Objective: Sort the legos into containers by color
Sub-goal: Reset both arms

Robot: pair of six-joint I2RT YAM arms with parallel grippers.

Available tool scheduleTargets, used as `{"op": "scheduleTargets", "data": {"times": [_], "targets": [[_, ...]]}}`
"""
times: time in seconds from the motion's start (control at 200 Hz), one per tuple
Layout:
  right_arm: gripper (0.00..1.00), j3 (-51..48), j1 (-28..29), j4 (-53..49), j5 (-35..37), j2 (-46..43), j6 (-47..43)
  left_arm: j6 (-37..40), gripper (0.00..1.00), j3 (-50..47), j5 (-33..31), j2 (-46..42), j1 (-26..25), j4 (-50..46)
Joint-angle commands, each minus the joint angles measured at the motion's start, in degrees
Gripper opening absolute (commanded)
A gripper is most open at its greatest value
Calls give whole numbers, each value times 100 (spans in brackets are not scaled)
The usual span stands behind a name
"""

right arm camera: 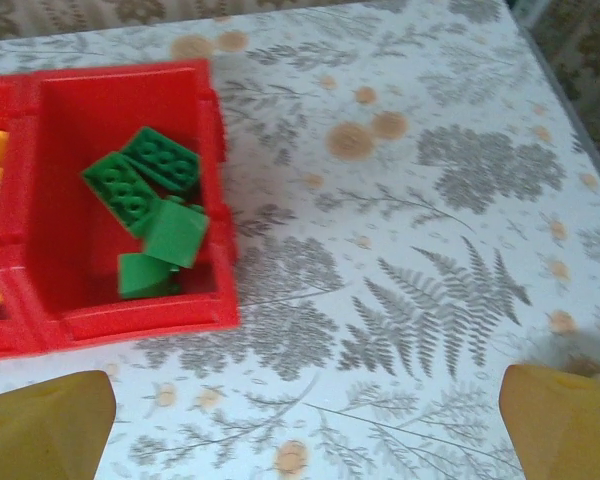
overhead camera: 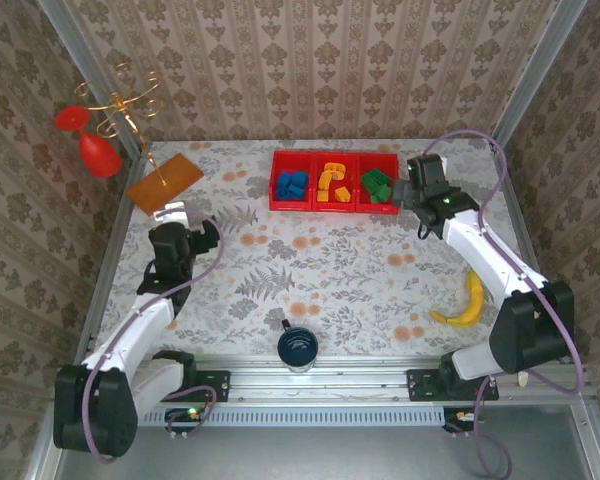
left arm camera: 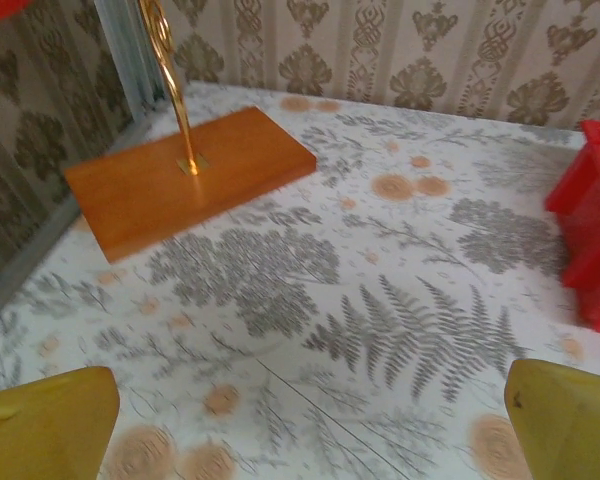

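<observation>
Three cells: the bright red rectangular plastic tray point(overhead camera: 320, 208) point(right arm camera: 130, 320) has three square compartments in one row. It stands at the far middle of the flower-patterned table point(overhead camera: 330, 270).
Left cell: small blue plastic bricks point(overhead camera: 291, 184), lying close together.
Middle cell: small orange plastic bricks point(overhead camera: 330, 183), some lying on others.
Right cell: small green plastic bricks point(overhead camera: 377, 185) point(right arm camera: 150, 210). From my right wrist I count about four. Two show their studs upward and the others lie tilted against them, toward the near wall.
My right gripper point(overhead camera: 400, 192) point(right arm camera: 305, 430): the yellow fingers stand wide apart with nothing between them. It is close to the right end of the tray.
My left gripper point(overhead camera: 172, 212) point(left arm camera: 310, 430): also spread wide and empty, above the tablecloth near the flat orange wooden board point(overhead camera: 165, 182) point(left arm camera: 185, 175), well apart from the tray.
Board: a thin gold wire stand point(left arm camera: 175, 90) rises from it.
Other things: a yellow banana point(overhead camera: 465, 305) lies beside my right arm. A dark blue round cup point(overhead camera: 298, 347) stands at the near edge, between my two bases.
</observation>
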Motion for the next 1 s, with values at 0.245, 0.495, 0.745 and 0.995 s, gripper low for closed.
{"op": "scheduleTargets", "data": {"times": [0.245,0.495,0.745,0.995], "targets": [[100,-1515,-379,1502,457,-610,-204,1132,100,-691,280,1095,545,2561],[100,-3303,-397,4511,92,-881,-1061,1147,100,-874,1027,1886,988,3518],[100,-3862,-628,5587,-540,-795,-1365,1169,100,-1017,1738,2706,1167,4498],[100,-4300,-929,6561,-1304,-561,-1442,1467,100,-738,2560,3095,1174,4333]]}}
